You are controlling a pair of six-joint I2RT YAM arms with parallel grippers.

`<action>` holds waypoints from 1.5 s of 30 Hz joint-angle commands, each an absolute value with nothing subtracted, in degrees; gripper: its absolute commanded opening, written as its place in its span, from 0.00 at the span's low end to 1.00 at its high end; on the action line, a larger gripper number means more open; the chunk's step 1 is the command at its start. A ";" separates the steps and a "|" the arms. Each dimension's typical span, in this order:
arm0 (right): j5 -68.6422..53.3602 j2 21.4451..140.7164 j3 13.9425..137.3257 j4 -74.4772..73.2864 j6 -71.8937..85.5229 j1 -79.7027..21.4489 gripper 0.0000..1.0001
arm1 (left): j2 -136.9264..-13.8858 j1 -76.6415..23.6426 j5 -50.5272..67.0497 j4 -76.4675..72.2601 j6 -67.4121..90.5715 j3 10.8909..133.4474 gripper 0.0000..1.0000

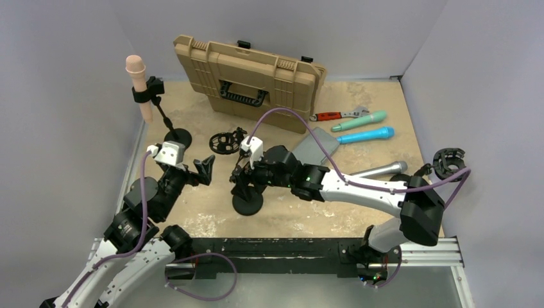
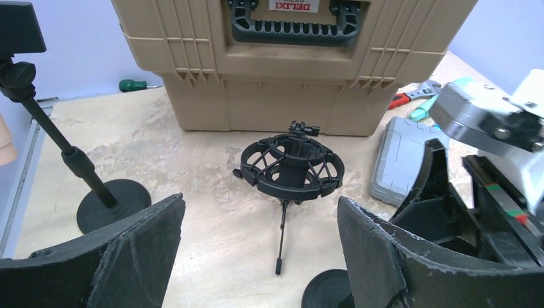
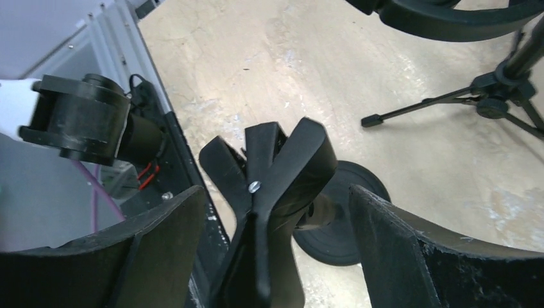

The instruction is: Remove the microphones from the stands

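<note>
The right gripper [image 3: 276, 192] is wide open, with one finger on each side of the empty black clip [image 3: 272, 167] of a round-based stand [image 1: 247, 203], and it holds nothing. The left gripper [image 2: 260, 205] is also wide open and empty, facing a shock mount [image 2: 292, 165]. A beige microphone [image 1: 137, 74] sits clamped in another stand [image 1: 168, 122] at the back left. A silver microphone [image 1: 380, 170] lies on the table [image 1: 282, 218] at the right.
</note>
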State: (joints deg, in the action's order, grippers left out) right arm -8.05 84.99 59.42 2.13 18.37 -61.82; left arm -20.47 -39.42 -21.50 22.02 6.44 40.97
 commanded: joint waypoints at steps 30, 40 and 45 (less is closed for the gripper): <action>38.45 83.19 66.94 1.59 7.64 -64.55 0.00 | -22.18 -39.55 -25.03 21.03 6.33 42.15 0.85; 37.95 84.89 67.26 2.20 8.47 -63.46 0.27 | -25.48 -39.56 -24.39 24.43 9.52 47.44 1.00; 34.19 84.25 67.60 1.05 9.66 -63.42 0.70 | -32.11 -39.27 -27.04 33.32 10.54 60.44 1.00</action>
